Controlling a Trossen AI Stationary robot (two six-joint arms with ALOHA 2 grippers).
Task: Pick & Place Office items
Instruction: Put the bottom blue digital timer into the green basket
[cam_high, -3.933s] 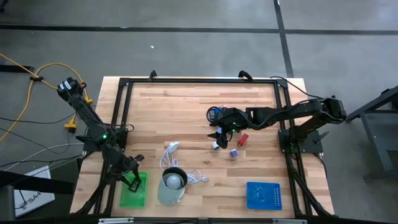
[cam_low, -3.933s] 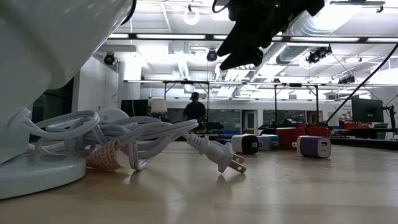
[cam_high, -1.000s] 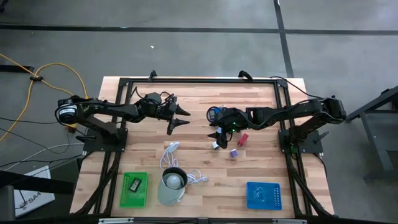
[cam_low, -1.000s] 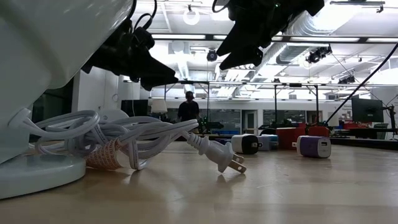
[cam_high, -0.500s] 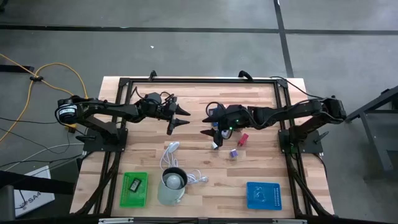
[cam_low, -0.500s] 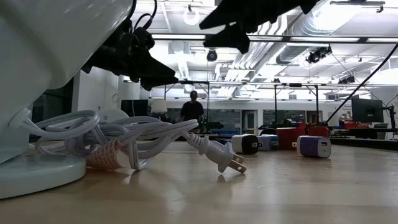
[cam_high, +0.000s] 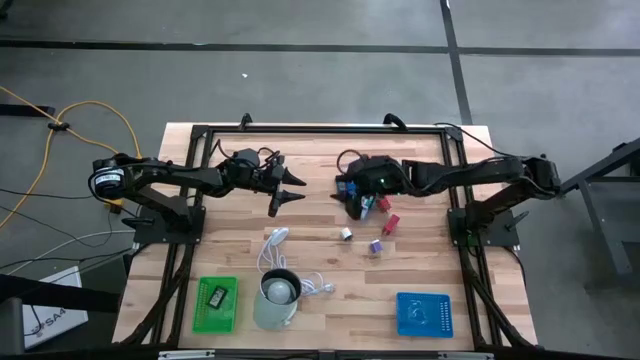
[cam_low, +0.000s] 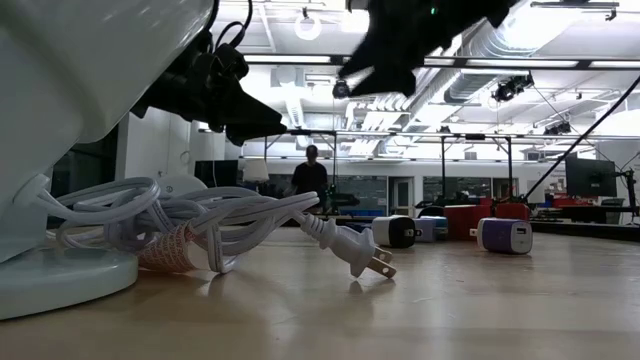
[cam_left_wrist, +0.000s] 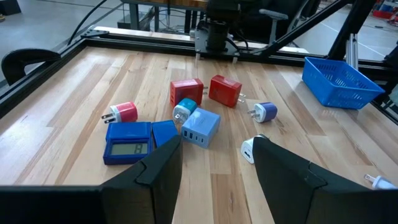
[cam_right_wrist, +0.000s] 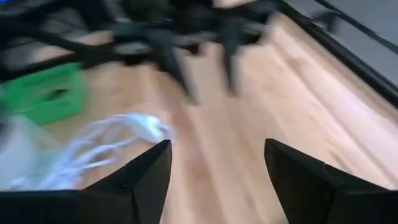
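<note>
In the green tray (cam_high: 215, 305), at 7 o'clock on the table (cam_high: 310, 165), lies one small dark thing, too small to name. So one piece looks put away. The blue tray (cam_high: 423, 313), at 5 o'clock, looks bare. Most of the job is still to do, I think.

The rest of the office items (cam_left_wrist: 186, 115) sit in a bunch just right of the table's middle. The left wrist view shows them best: two red blocks (cam_left_wrist: 210, 92) side by side, a blue calculator (cam_left_wrist: 128, 142), a light blue block (cam_left_wrist: 201, 127), a pink plug (cam_left_wrist: 122, 112), a purple plug (cam_left_wrist: 265, 111) and a white plug (cam_left_wrist: 250, 149). Some touch each other, so picking one may bump the next.

The left gripper (cam_high: 285, 192) hangs in the air at 10 o'clock from the bunch, its fingers spread and holding nothing. The right gripper (cam_high: 355, 190) is over the bunch, fingers spread too; nothing shows between them in its own wrist view.

There is lots of bare wood between the two grippers. At 6 o'clock stand a cup (cam_high: 277, 297) and a white cord (cam_high: 272, 250), so that way to the green tray is tight. A black frame (cam_high: 320, 128) runs along the table's edges, and the arms reach in over it.
</note>
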